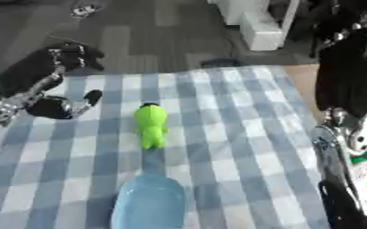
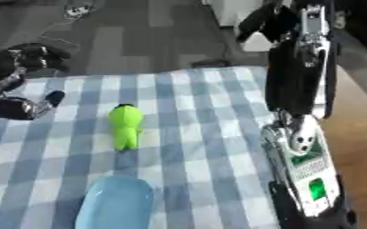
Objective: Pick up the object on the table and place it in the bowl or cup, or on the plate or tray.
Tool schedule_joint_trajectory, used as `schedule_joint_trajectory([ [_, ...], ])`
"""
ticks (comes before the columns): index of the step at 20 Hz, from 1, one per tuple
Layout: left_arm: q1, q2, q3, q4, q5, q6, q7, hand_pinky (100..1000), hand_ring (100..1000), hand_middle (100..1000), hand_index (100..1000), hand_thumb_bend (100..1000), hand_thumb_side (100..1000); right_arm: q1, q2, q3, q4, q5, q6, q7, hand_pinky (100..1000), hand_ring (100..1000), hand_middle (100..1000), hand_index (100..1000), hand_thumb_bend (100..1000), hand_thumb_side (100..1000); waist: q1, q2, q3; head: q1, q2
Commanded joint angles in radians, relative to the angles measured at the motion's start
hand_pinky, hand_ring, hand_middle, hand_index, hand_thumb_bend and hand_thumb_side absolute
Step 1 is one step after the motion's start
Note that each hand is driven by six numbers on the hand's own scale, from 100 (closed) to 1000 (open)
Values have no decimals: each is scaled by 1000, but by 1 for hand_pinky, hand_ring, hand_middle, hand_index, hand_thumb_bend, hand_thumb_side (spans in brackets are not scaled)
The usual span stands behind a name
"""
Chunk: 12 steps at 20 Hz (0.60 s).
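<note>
Blue-and-white checked cloth covers the desk we look down on. Our right arm, black with silver casing and green patches, runs down the right side; its hand is raised at the top. A pale blue oval plastic dish sits at the near edge. Just beyond it, apart, lies the bright green plastic figure. Our left hand rests at the cloth's left edge, well apart from the figure, fingers relaxed and holding nothing. We can read no writing.

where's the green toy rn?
The green toy lies mid-table on the blue checked cloth, just beyond the light blue plate at the near edge, with the left hand off to its left.
</note>
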Motion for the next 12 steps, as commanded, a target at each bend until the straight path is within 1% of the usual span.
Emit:
schedule_joint_trajectory([
  [1, -43, -5, 0, 52, -50, -28, -21, 865, 746, 790, 765, 200, 881, -16, 6, 4, -13, -6, -1, 7, 359, 423, 858, 1000, 100, 826, 5, -17, -5, 4, -12],
  [7, -91, -45, 1, 169, -161, -70, -56, 886, 766, 800, 774, 224, 912, -24, 24, 11, -13, -12, -5, 14, 358, 423, 857, 1000, 100, 826, 7, -14, -23, 17, -9],
  [12, -124, -82, 29, 279, -244, -65, -60, 885, 764, 806, 794, 246, 940, -30, 43, 13, -13, -16, -11, 17, 357, 423, 856, 1000, 100, 826, 6, -9, -36, 27, -3],
])
